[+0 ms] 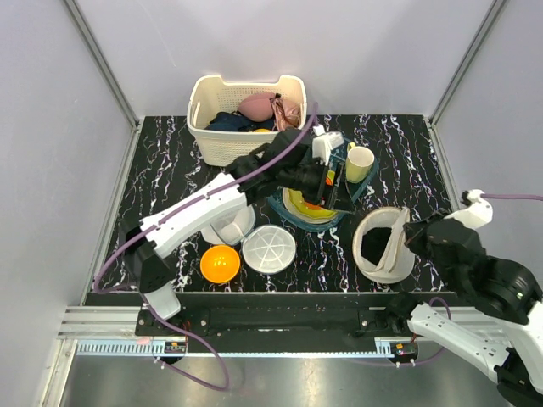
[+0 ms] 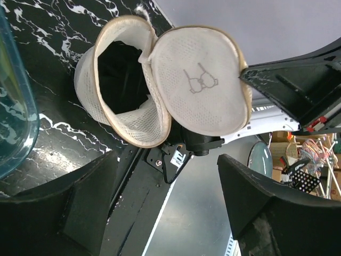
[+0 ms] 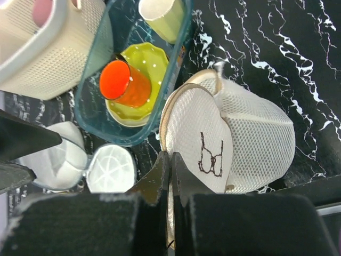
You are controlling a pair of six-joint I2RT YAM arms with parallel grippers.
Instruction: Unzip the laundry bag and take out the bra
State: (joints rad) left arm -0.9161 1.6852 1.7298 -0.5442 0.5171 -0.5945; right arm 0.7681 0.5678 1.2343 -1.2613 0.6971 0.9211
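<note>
The laundry bag (image 1: 392,254) stands unzipped at the front right, its cream mesh lid (image 2: 200,80) with the black logo swung up. Dark fabric, the bra (image 2: 120,74), fills the body; I cannot make out lace or straps. My right gripper (image 3: 170,160) is shut on the lid's rim, beside the logo, and holds the lid (image 3: 200,138) open. In the top view the right gripper (image 1: 414,233) is at the bag's right edge. My left gripper (image 1: 335,182) is open and empty above the teal tray, and its fingers (image 2: 53,208) point toward the bag's mouth from a distance.
A cream basket (image 1: 204,127) at the back holds a pink padded bra (image 1: 259,106) and dark cloth. The teal tray (image 1: 366,188) holds a yellow-green plate, an orange cup (image 3: 120,82) and a mug (image 1: 360,164). A white ribbed dish (image 1: 269,248), an orange bowl (image 1: 220,263) and a white bowl (image 1: 231,227) sit front left.
</note>
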